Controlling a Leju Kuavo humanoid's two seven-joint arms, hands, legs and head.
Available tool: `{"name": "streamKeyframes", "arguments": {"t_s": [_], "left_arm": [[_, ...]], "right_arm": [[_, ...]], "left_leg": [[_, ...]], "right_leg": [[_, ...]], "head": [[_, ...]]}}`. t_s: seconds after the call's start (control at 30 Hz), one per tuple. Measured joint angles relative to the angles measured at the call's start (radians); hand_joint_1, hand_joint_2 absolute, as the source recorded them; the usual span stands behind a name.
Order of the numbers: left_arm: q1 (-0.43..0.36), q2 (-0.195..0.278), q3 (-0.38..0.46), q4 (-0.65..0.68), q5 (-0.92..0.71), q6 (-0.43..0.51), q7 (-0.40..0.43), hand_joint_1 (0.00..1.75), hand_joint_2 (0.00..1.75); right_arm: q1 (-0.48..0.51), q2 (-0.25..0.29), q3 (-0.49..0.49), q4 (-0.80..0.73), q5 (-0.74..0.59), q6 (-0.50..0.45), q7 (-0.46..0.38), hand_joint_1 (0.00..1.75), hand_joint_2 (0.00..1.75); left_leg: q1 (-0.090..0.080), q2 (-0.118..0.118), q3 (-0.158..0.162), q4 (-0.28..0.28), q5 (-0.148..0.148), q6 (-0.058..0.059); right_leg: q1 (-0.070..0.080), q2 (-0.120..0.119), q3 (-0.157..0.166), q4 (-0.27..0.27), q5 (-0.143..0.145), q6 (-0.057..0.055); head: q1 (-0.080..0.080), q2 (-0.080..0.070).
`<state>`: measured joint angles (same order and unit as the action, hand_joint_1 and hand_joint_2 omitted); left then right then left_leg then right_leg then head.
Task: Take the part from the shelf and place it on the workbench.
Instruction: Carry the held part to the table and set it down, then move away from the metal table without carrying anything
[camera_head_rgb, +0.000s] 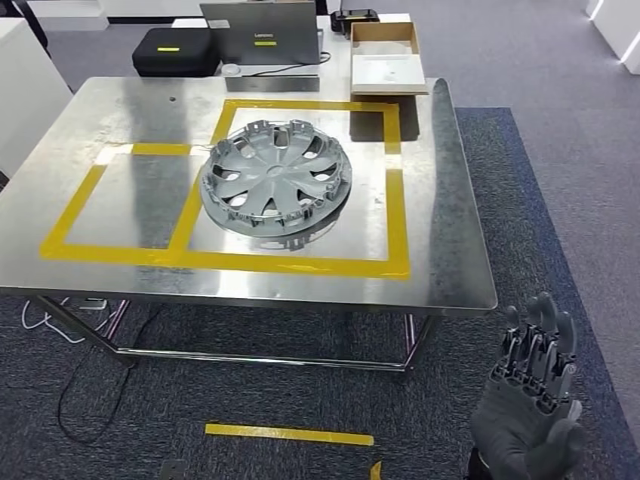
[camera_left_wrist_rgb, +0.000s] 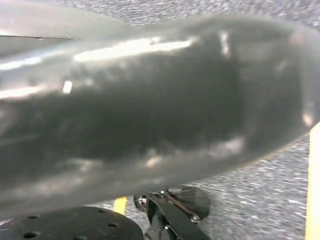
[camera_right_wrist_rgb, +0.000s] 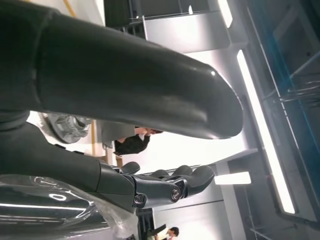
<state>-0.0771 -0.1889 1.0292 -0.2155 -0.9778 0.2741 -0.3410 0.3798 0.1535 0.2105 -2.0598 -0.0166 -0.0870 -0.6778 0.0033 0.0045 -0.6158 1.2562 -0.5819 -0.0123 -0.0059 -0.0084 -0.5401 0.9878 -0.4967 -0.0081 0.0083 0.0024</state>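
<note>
The part (camera_head_rgb: 275, 180), a grey plastic wheel cover with spokes and a ring of clips around its rim, lies flat on the workbench (camera_head_rgb: 453, 250), and that cover is our landmark here. It sits inside the larger yellow tape rectangle (camera_head_rgb: 398, 200), its near-left edge overlapping the tape line that divides this rectangle from a second taped rectangle (camera_head_rgb: 75, 205) beside it on the left. The bench top is shiny metal and mirrors the cover's underside just below its near rim. Beyond the cover, off the bench's far edge, there is a grey laptop (camera_head_rgb: 264, 35) with its lid up, a black case (camera_head_rgb: 175, 52) with a yellow stripe to the left of that, and an open cardboard box (camera_head_rgb: 386, 62) with a white sheet in it, far-right of the cover. Nearer than the cover, past the bench's front edge, a strip of yellow tape (camera_head_rgb: 289, 434) lies on the dark carpet, and loose cables (camera_head_rgb: 72, 325) trail under the bench to the near-left. The right hand (camera_head_rgb: 532, 400) hovers low, well apart from the cover, to its near-right and clear of the bench corner, fingers (camera_head_rgb: 545, 318) pointing up and spread, nothing in them. The right wrist view agrees: the dark fingers (camera_right_wrist_rgb: 177, 182) stretch out straight, holding nothing, with a sliver of the cover (camera_right_wrist_rgb: 68, 125) behind them. The left wrist view is mostly a blurred dark surface over speckled carpet, so I cannot tell how the left hand's fingers lie.
</note>
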Motion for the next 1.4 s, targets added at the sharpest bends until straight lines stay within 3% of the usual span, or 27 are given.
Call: {"name": "streamKeyframes", "arguments": {"t_s": [0.03, 0.1, 0.17, 0.23, 0.27, 0.33, 0.4, 0.43, 0.47, 0.5, 0.57, 0.6, 0.67, 0.73, 0.77, 0.83, 0.9, 0.93, 0.97, 1.0, 1.07, 1.13, 1.23, 1.3, 1.33, 1.4], "left_arm": [[0.000, 0.001, 0.000, 0.000, 0.000, 0.000, 0.001, 0.00, 0.00], [-0.001, 0.002, 0.003, 0.000, 0.001, 0.004, 0.009, 0.00, 0.00], [-0.001, 0.002, 0.008, 0.000, 0.005, 0.012, 0.022, 0.00, 0.00], [0.001, 0.001, 0.017, 0.000, 0.010, 0.020, 0.033, 0.00, 0.00], [0.002, 0.001, 0.021, 0.000, 0.012, 0.024, 0.038, 0.00, 0.00], [0.003, 0.000, 0.027, 0.000, 0.013, 0.029, 0.045, 0.00, 0.00], [0.004, -0.001, 0.032, 0.000, 0.013, 0.030, 0.046, 0.00, 0.00], [0.004, -0.001, 0.034, 0.000, 0.012, 0.030, 0.047, 0.00, 0.00], [0.004, -0.001, 0.036, 0.000, 0.012, 0.030, 0.047, 0.00, 0.00], [0.005, -0.001, 0.039, 0.000, 0.012, 0.030, 0.047, 0.00, 0.00], [0.004, -0.003, 0.044, 0.000, 0.011, 0.031, 0.049, 0.00, 0.00], [0.004, -0.005, 0.046, 0.000, 0.010, 0.031, 0.049, 0.00, 0.00], [0.003, -0.009, 0.049, 0.000, 0.006, 0.032, 0.047, 0.00, 0.00], [0.002, -0.010, 0.050, 0.000, -0.003, 0.034, 0.044, 0.00, 0.00], [0.001, -0.010, 0.050, 0.000, -0.009, 0.035, 0.044, 0.00, 0.00], [0.001, -0.008, 0.050, 0.000, -0.018, 0.037, 0.043, 0.00, 0.00], [0.001, -0.005, 0.050, 0.000, -0.022, 0.037, 0.042, 0.00, 0.00], [0.002, -0.003, 0.050, 0.000, -0.024, 0.037, 0.040, 0.00, 0.00], [0.001, -0.001, 0.050, 0.000, -0.026, 0.037, 0.037, 0.00, 0.00], [0.000, 0.000, 0.050, 0.000, -0.029, 0.037, 0.033, 0.00, 0.00], [-0.004, 0.002, 0.050, 0.000, -0.038, 0.037, 0.028, 0.00, 0.00], [-0.007, 0.003, 0.048, 0.000, -0.054, 0.033, 0.030, 0.00, 0.00], [-0.008, 0.008, 0.041, 0.000, -0.083, 0.025, 0.045, 0.00, 0.00], [-0.009, 0.011, 0.035, 0.000, -0.093, 0.021, 0.053, 0.00, 0.00], [-0.010, 0.012, 0.033, 0.000, -0.096, 0.020, 0.055, 0.00, 0.00], [-0.011, 0.014, 0.027, 0.000, -0.099, 0.019, 0.057, 0.00, 0.00]], "right_arm": [[0.003, 0.002, -0.004, 0.002, 0.009, -0.009, 0.003, 0.00, 0.00], [0.007, 0.007, -0.018, 0.019, 0.049, -0.057, 0.021, 0.00, 0.00], [0.009, 0.017, -0.050, 0.065, 0.100, -0.129, 0.050, 0.00, 0.00], [0.010, 0.036, -0.114, 0.147, 0.144, -0.180, 0.065, 0.00, 0.00], [0.006, 0.048, -0.162, 0.200, 0.168, -0.184, 0.060, 0.00, 0.00], [-0.005, 0.075, -0.272, 0.308, 0.213, -0.163, 0.032, 0.00, 0.00], [-0.016, 0.098, -0.361, 0.384, 0.238, -0.138, 0.012, 0.00, 0.00], [-0.019, 0.108, -0.392, 0.410, 0.244, -0.133, 0.011, 0.00, 0.00], [-0.021, 0.117, -0.418, 0.431, 0.251, -0.132, 0.016, 0.00, 0.00], [-0.024, 0.125, -0.438, 0.450, 0.260, -0.139, 0.031, 0.00, 0.00], [-0.043, 0.137, -0.482, 0.507, 0.293, -0.168, 0.087, 0.00, 0.00], [-0.062, 0.139, -0.511, 0.550, 0.313, -0.183, 0.115, 0.00, 0.00], [-0.121, 0.136, -0.605, 0.704, 0.342, -0.202, 0.136, 0.00, 0.00], [-0.202, 0.121, -0.742, 0.943, 0.356, -0.221, 0.144, 0.00, 0.00], [-0.239, 0.110, -0.811, 1.064, 0.365, -0.238, 0.163, 0.00, 0.00], [-0.289, 0.094, -0.919, 1.271, 0.406, -0.292, 0.233, 0.00, 0.00], [-0.315, 0.081, -0.970, 1.417, 0.467, -0.340, 0.306, 0.00, 0.00], [-0.327, 0.078, -0.979, 1.480, 0.516, -0.357, 0.357, 0.00, 0.00], [-0.337, 0.074, -0.978, 1.535, 0.579, -0.363, 0.427, 0.00, 0.00], [-0.348, 0.071, -0.966, 1.585, 0.649, -0.360, 0.512, 0.00, 0.00], [-0.364, 0.064, -0.931, 1.667, 0.748, -0.303, 0.674, 0.00, 0.00], [-0.377, 0.062, -0.910, 1.725, 0.769, -0.189, 0.785, 0.00, 0.00], [-0.388, 0.061, -0.890, 1.783, 0.787, -0.031, 0.895, 0.00, 0.00], [-0.390, 0.061, -0.876, 1.806, 0.799, 0.010, 0.937, 0.00, 0.00], [-0.392, 0.061, -0.870, 1.814, 0.801, 0.017, 0.945, 0.00, 0.00], [-0.398, 0.061, -0.862, 1.823, 0.803, 0.025, 0.952, 0.00, 0.00]], "left_leg": [[0.000, -0.001, 0.046, -0.066, 0.028, 0.006], [-0.003, -0.004, 0.131, -0.208, 0.051, 0.016], [-0.007, -0.006, 0.157, -0.272, 0.050, 0.021], [-0.004, -0.004, 0.146, -0.286, 0.059, 0.030], [-0.002, -0.002, 0.137, -0.291, 0.066, 0.037], [-0.002, 0.000, 0.116, -0.295, 0.084, 0.052], [-0.007, 0.000, 0.090, -0.293, 0.103, 0.057], [-0.010, 0.000, 0.077, -0.292, 0.112, 0.059], [-0.013, 0.001, 0.064, -0.290, 0.120, 0.059], [-0.015, 0.002, 0.053, -0.288, 0.128, 0.059], [-0.019, 0.003, 0.037, -0.283, 0.140, 0.056], [-0.020, 0.004, 0.033, -0.281, 0.146, 0.053], [-0.018, 0.006, 0.027, -0.280, 0.161, 0.046], [-0.015, 0.004, 0.022, -0.281, 0.168, 0.036], [-0.014, 0.002, 0.015, -0.272, 0.153, 0.030], [-0.009, -0.001, -0.013, -0.193, 0.075, 0.018], [0.001, -0.002, -0.050, -0.050, -0.012, 0.005], [0.006, -0.002, -0.058, 0.006, -0.033, -0.001], [0.010, -0.002, -0.054, 0.030, -0.033, -0.007], [0.014, -0.002, -0.031, 0.013, -0.015, -0.012], [0.023, -0.003, 0.050, -0.106, 0.031, -0.023], [0.023, -0.008, 0.108, -0.210, 0.045, -0.023], [0.016, -0.010, 0.102, -0.236, 0.051, -0.002], [0.015, -0.006, 0.082, -0.240, 0.070, 0.024], [0.015, -0.003, 0.070, -0.243, 0.082, 0.034], [0.010, -0.001, 0.042, -0.242, 0.105, 0.045]], "right_leg": [[0.001, 0.001, -0.012, 0.002, 0.008, 0.001], [0.006, 0.002, -0.031, 0.006, 0.024, 0.008], [0.008, 0.001, -0.043, 0.004, 0.043, 0.018], [0.008, 0.002, -0.054, 0.003, 0.050, 0.031], [0.008, 0.003, -0.065, 0.017, 0.032, 0.037], [0.006, 0.006, -0.098, 0.102, -0.051, 0.045], [0.004, 0.006, -0.131, 0.232, -0.129, 0.046], [0.004, 0.007, -0.134, 0.275, -0.138, 0.046], [0.004, 0.007, -0.122, 0.285, -0.125, 0.044], [0.005, 0.006, -0.089, 0.256, -0.095, 0.041], [0.010, 0.006, 0.014, 0.114, -0.045, 0.029], [0.012, 0.005, 0.064, 0.038, -0.038, 0.024], [0.019, 0.005, 0.110, -0.045, -0.047, 0.017], [0.018, 0.005, 0.113, -0.068, -0.036, 0.012], [0.014, 0.004, 0.112, -0.074, -0.028, 0.007], [0.007, 0.000, 0.103, -0.078, -0.017, -0.003], [0.005, -0.003, 0.074, -0.059, -0.008, -0.007], [0.003, -0.003, 0.058, -0.048, -0.005, -0.006], [0.001, -0.003, 0.042, -0.035, -0.003, -0.004], [-0.002, -0.003, 0.026, -0.022, -0.002, -0.002], [-0.006, -0.002, -0.001, 0.004, -0.001, 0.005], [-0.007, -0.001, -0.023, 0.025, 0.003, 0.019], [-0.009, 0.002, -0.042, 0.031, 0.019, 0.045], [-0.013, 0.003, -0.059, 0.051, -0.015, 0.055], [-0.014, 0.004, -0.074, 0.086, -0.058, 0.057], [-0.013, 0.006, -0.103, 0.198, -0.155, 0.058]], "head": [[0.000, 0.000], [0.000, 0.000], [0.001, 0.000], [0.001, 0.000], [0.002, 0.000], [0.004, 0.000], [0.004, 0.000], [0.003, 0.000], [0.003, 0.000], [0.003, 0.000], [0.003, 0.000], [0.002, 0.000], [0.002, 0.000], [0.003, 0.000], [0.003, 0.000], [0.002, 0.000], [0.001, 0.000], [0.001, 0.000], [0.000, 0.000], [0.000, 0.000], [0.000, 0.000], [0.000, 0.000], [-0.001, 0.000], [0.000, 0.000], [0.001, 0.000], [0.003, 0.000]]}}
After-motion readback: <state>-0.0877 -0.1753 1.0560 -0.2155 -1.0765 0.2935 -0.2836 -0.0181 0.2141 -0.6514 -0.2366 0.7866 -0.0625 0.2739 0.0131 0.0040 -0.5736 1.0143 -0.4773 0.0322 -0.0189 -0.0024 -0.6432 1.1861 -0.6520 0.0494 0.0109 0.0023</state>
